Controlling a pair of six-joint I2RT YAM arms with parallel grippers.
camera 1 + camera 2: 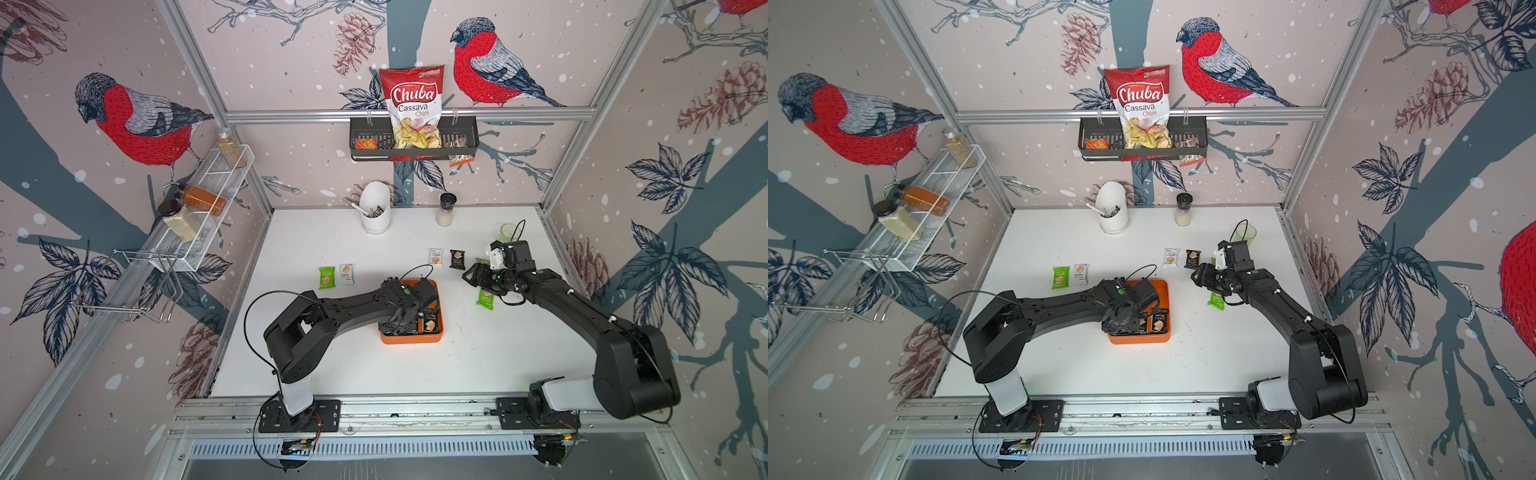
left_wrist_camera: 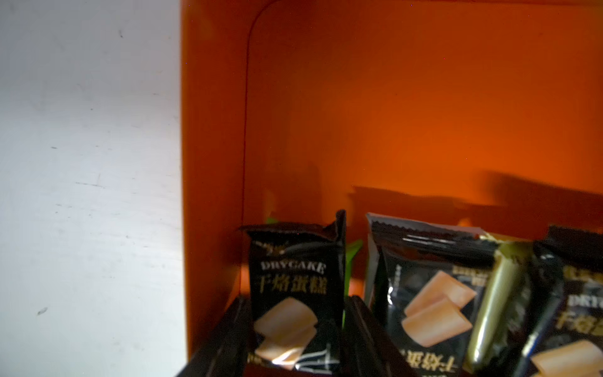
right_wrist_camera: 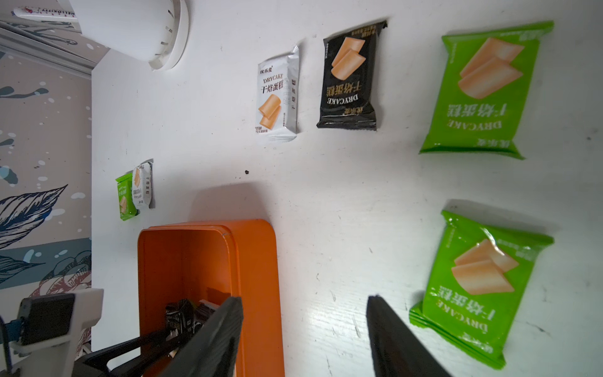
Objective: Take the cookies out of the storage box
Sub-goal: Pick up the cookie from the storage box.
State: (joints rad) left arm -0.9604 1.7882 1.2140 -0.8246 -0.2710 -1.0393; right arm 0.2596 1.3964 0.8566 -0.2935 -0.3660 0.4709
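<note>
Left gripper [image 2: 298, 302] around black packet [image 2: 293, 261] in storage box [image 2: 212, 130]

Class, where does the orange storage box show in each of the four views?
Top view: storage box mid-table, under the left arm.
Top view: box likewise mid-table.
Left wrist: box fills most of the picture.
Right wrist: box cut off at the picture's edge.
Shared landmark: black cookies inside it.

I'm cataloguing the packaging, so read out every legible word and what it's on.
"Chuba Cassava Chips": big red-and-white crisp bag.
"DRYCAKE 干焙蛋糕": black sealed packet in orange plastic tray; white packet, black packet, green packet, another green packet on white table.
"HELLOKITTY": white utensil handle.
Packets' fine print: too small.
</note>
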